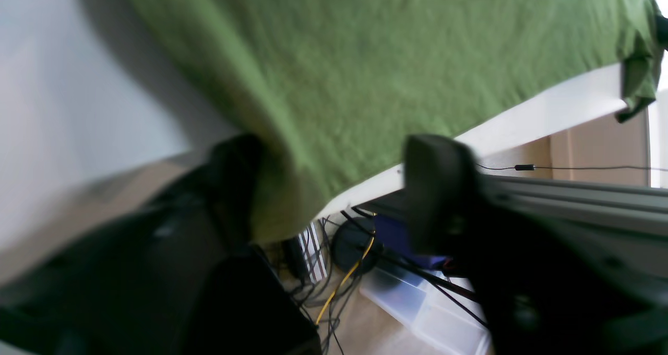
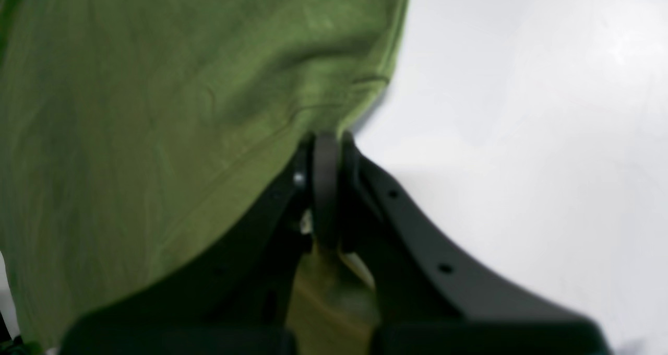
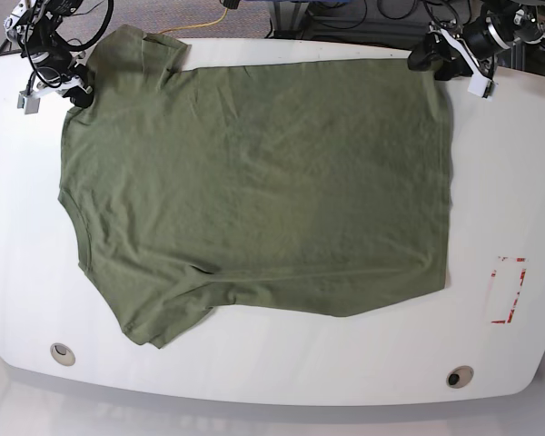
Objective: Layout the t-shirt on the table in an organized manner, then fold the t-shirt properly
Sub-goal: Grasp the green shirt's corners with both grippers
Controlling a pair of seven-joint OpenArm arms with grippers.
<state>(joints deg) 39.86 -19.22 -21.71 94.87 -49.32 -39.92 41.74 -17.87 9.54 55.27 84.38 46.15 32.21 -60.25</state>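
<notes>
t-shirt [image 3: 254, 191]: spread flat across desk [image 3: 254, 381], far edge at desk rim | right gripper [image 2: 326, 141]: pinching sleeve corner to keep it taut | left gripper [image 1: 334, 188]: spread around hem corner, not clamped

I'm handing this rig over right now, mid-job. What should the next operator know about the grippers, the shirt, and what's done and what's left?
Right gripper: shut on the t-shirt, pinching its edge by the sleeve.
Left gripper: fingers apart around the hem corner at the table edge; no firm grip visible.
T-shirt: spread flat across the table, both sleeves on the right arm's side, hem on the left arm's side, a few wrinkles near the lower sleeve.
Done: layout, roughly.
Left: smooth it out, then do all the folds.
</notes>
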